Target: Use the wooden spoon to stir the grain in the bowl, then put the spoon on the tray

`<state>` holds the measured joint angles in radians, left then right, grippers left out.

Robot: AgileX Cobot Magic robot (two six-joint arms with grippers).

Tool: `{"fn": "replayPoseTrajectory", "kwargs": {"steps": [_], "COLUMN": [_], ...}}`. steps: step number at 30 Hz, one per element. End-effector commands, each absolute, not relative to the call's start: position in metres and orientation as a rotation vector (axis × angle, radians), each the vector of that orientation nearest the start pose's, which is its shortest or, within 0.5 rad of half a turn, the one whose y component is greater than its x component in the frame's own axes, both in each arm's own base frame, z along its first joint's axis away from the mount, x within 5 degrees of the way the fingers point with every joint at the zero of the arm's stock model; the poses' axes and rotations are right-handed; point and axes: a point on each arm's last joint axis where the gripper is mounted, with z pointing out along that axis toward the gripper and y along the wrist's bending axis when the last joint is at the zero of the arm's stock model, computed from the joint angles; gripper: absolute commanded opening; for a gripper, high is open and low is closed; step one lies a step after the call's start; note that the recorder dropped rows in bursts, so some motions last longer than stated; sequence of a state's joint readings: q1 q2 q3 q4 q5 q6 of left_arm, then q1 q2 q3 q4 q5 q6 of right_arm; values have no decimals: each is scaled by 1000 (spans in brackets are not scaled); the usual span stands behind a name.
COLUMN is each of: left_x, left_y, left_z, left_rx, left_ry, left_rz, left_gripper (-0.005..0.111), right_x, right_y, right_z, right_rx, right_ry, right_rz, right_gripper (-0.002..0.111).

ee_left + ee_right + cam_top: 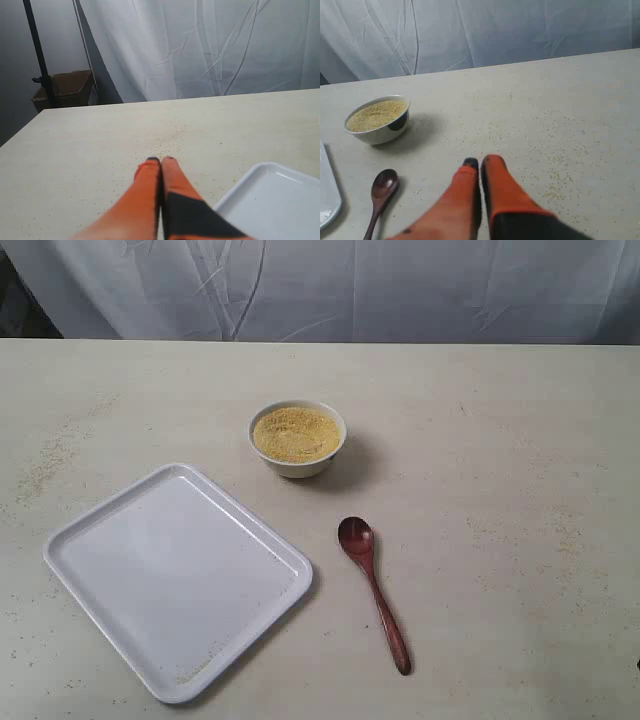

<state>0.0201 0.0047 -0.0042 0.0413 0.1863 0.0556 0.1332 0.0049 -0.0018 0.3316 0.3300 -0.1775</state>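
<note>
A: Three task things spread out on the tabletop [500, 440] in the exterior view, with neither tool in sight there. Why so far apart?

B: Probably for easy reach. Near the middle, upright, the bowl [297, 466], filled with grain [296, 433] lying level and smooth, so no stirring done yet, by the look of it. Below it, well clear, the wooden spoon [375, 590], flat on the tabletop, oval end toward the bowl and handle pointing away, free for a pinch. On the left, set askew, the tray [175, 575], near the wooden spoon but not touching, bare but for a few stray grains [200, 668] by one corner.

A: And from the left wrist?

B: Closed up, the left tool [160, 160]: fingertips pressed together, nothing between them, held over bare tabletop. Just beside it, one corner of the tray [270, 200]. No bowl or wooden spoon in that view.

A: Right wrist?

B: Likewise shut and empty, the right tool [479, 161], above the tabletop. Off to one side and apart from it, the wooden spoon [384, 186] and the bowl [377, 132]. Nearer the spoon, so likely the one for the pickup. Would need to open first, then close low on the slender, glossy handle, with some risk of slipping.
</note>
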Motion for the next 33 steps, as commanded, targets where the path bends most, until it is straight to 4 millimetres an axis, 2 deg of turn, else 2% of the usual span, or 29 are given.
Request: {"fn": "replayPoseTrajectory", "kwargs": {"steps": [1,10,17,23,25,28,30,33], "left_x": [56,56,56,56,56,56,56,56], "left_y": [2,2,2,2,2,2,2,2], "left_z": [197,197,197,197,197,197,197,197], "left_rx": [62,62,62,62,62,62,62,62], "left_ry": [1663,1663,1663,1666,1664,1664,1664,1664], "left_rz": [94,94,94,94,94,94,94,94], "left_gripper": [0,0,0,0,0,0,0,0], "right_x": [52,52,52,55,54,47,39,44], "right_y": [16,17,24,10,9,8,7,8], "right_z": [185,186,197,212,222,253,278,303], "right_rx": [-71,-46,268,465,422,285,233,184], "right_ry": [1800,1799,1695,1474,1447,1375,1303,1327], "right_rz": [284,321,719,736,703,591,552,505], "right_gripper": [6,6,6,6,5,-1,-1,-1]}}
